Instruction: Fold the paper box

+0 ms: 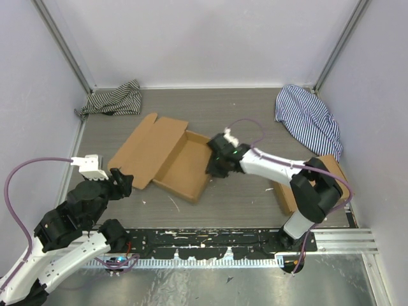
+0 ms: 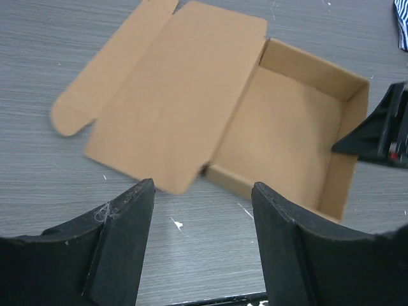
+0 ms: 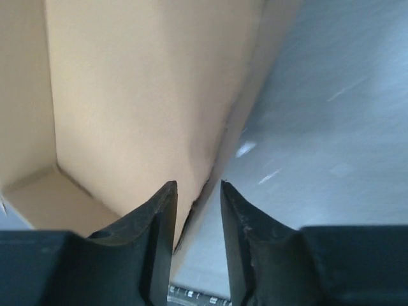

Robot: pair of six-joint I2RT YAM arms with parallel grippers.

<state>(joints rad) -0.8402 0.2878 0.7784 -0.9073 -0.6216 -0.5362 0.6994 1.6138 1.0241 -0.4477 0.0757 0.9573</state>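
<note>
The paper box lies mid-table as a shallow brown tray with its walls standing, and its lid and rounded tab are spread flat to the left. My right gripper is at the tray's right wall. In the right wrist view the narrowly parted gripper straddles that wall of the box, which runs close by the left finger. My left gripper is open and empty, just short of the lid's near corner. The left wrist view shows that gripper, the box and the right gripper.
A second brown cardboard box sits at the right under my right arm. Striped cloths lie at the back left and back right. White walls close in the table on three sides. Small white scraps dot the grey surface.
</note>
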